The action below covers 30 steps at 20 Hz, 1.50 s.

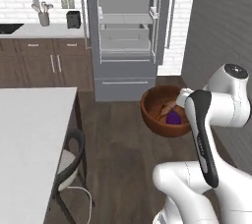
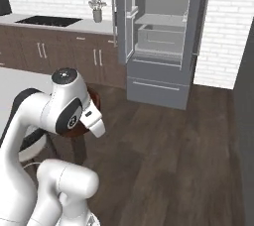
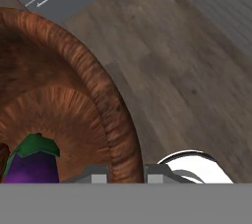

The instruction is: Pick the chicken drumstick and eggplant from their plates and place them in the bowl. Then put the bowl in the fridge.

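The bowl (image 1: 160, 115) hangs in the air above the dark wooden floor (image 1: 123, 159), in front of the fridge (image 1: 125, 31), which stands open at the far side of the room. The gripper (image 3: 126, 173) pinches the rim of the bowl: in the hand view one fingertip is inside the rim and the other is outside, with the brown wall between them. In the left base view the white hand meets the right edge of the bowl.

Inside the bowl lies the eggplant (image 1: 173, 118), purple with a green cap (image 3: 33, 145), near the right side of the bottom. Just beside it, to the left, is the chicken drumstick (image 1: 166, 108), a brown shape partly hidden by the hand.

The fridge shows pale shelves and a drawer (image 1: 124, 37). Its lower drawer (image 1: 127, 88) is closed. On the near left stands a white counter (image 1: 29, 134) with a dark chair (image 1: 71, 164) beside it.
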Tool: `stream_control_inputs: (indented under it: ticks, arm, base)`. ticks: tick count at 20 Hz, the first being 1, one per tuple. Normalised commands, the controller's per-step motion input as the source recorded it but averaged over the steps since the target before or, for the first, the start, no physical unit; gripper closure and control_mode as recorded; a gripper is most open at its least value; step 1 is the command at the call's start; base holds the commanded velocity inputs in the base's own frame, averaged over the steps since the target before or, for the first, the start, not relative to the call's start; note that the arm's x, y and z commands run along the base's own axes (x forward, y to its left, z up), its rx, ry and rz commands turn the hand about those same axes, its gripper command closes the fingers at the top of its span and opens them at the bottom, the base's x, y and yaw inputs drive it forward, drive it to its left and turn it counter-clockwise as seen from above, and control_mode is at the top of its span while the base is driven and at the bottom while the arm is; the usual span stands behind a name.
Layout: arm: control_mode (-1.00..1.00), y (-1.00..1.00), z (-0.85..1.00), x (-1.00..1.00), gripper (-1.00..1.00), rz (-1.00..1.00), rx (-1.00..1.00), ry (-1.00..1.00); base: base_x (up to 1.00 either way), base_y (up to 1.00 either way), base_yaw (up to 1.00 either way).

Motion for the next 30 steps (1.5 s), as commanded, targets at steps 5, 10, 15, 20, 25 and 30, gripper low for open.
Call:
stream_control_inputs:
  ticks: [5,10,15,20,25,30]
  arm:
    - [1.00,0.00,0.00,0.00,1.00,0.00,0.00,0.00]
    - [1.00,0.00,0.00,0.00,1.00,0.00,0.00,0.00]
    - [1.00,0.00,0.00,0.00,1.00,0.00,0.00,0.00]
    - [1.00,0.00,0.00,0.00,1.00,0.00,0.00,0.00]
    - [1.00,0.00,0.00,0.00,1.00,0.00,0.00,0.00]
    - [1.00,0.00,0.00,0.00,1.00,0.00,0.00,0.00]
  base:
    - [1.00,0.10,-0.15]
    - [1.00,0.14,-0.15]
    - [1.00,0.06,-0.05]
    - [1.00,0.34,0.00]
    - [1.00,0.08,0.00]
    - [1.00,0.06,-0.01]
